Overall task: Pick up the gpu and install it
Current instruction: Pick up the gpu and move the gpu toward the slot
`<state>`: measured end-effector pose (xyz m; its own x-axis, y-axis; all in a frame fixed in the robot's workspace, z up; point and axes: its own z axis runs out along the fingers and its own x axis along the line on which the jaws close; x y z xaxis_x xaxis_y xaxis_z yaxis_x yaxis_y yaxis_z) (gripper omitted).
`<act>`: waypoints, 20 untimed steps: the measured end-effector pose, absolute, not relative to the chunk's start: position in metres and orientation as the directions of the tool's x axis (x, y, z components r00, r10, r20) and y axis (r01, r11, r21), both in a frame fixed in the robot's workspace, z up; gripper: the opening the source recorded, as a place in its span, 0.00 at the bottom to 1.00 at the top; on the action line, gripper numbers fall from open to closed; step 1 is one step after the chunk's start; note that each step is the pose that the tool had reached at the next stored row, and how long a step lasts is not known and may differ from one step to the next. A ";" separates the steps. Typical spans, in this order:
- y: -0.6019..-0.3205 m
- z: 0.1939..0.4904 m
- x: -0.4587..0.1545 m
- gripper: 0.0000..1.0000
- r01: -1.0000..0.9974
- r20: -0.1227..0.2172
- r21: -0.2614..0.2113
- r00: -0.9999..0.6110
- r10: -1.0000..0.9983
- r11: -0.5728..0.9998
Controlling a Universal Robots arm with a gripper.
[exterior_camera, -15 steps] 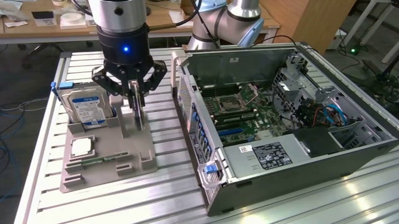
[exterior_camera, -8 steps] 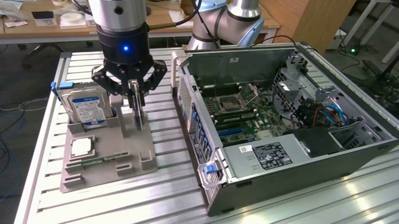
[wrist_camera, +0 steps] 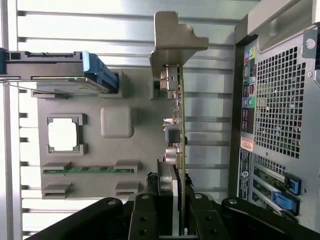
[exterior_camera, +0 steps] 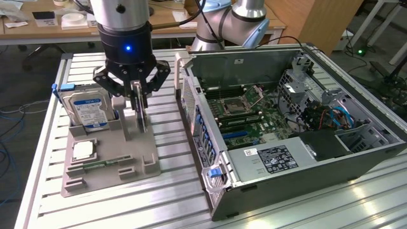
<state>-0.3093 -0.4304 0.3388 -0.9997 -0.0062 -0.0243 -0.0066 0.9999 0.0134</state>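
- The gripper (exterior_camera: 136, 98) hangs over the grey holder tray (exterior_camera: 130, 164), which lies on the slatted metal table (exterior_camera: 171, 202).
- Its two fingers are closed on the gpu (exterior_camera: 138, 121), one on each flat face of the card.
- The gpu stands upright on its edge, directly below the gripper and between the fingers, which hold it at its top part.
- In the wrist view the gripper (wrist_camera: 172, 200) clamps one end of the gpu (wrist_camera: 176, 132). The card runs away from the fingers as a thin line, and its metal bracket is at the far end.
- I cannot tell if the lower edge of the gpu is still in the slot of the tray (wrist_camera: 142, 150) or already a little above it.
- The hard drive (exterior_camera: 87, 109) stands in the tray just beside the gpu, on the exterior view's left.
- The processor chip (exterior_camera: 84, 150) lies flat in the tray, nearer to the camera.
- The open computer case (exterior_camera: 318, 174) lies near the tray, on the exterior view's right, apart from the gpu.
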 end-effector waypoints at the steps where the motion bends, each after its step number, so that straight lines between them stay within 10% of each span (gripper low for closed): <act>1: -0.430 0.339 -0.309 0.28 -0.007 -0.024 0.013 -1.000 -0.006 1.000; 20: -0.430 0.355 -0.309 0.28 -0.010 -0.024 0.006 -1.000 -0.010 1.000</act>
